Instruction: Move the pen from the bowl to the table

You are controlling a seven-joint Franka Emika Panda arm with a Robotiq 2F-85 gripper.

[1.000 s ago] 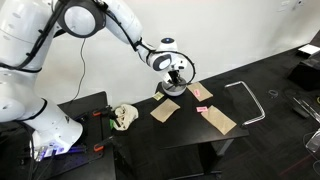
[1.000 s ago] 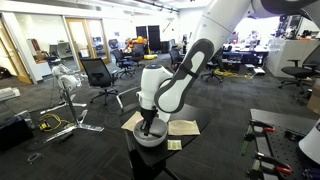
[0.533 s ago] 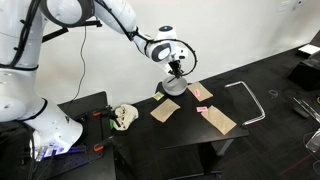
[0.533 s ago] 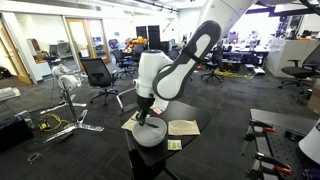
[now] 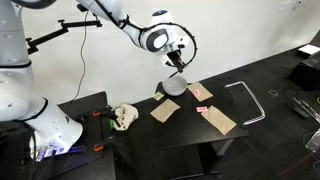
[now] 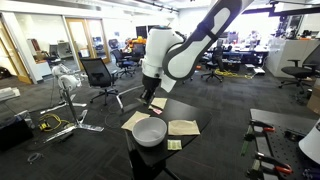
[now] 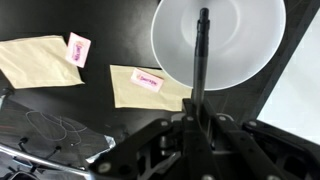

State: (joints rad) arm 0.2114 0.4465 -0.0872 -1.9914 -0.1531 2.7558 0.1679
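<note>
Hand (image 5: 178, 63) rose out of bowl (image 5: 173, 87) since earlier frame, hung above it mid-frame, clamped on pen (image 7: 201, 50); pink labels (image 7: 77, 48) were unreadable.

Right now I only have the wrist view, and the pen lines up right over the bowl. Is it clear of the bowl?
Observer: Yes. The pen is clamped in the pincer, which in an exterior view hangs above the bowl with open air between them.
Operator: Anything on the table outside my frame?
Observer: A bent metal rod juts out from the table's edge, past the cardboard squares on the side away from the bowl.
</note>
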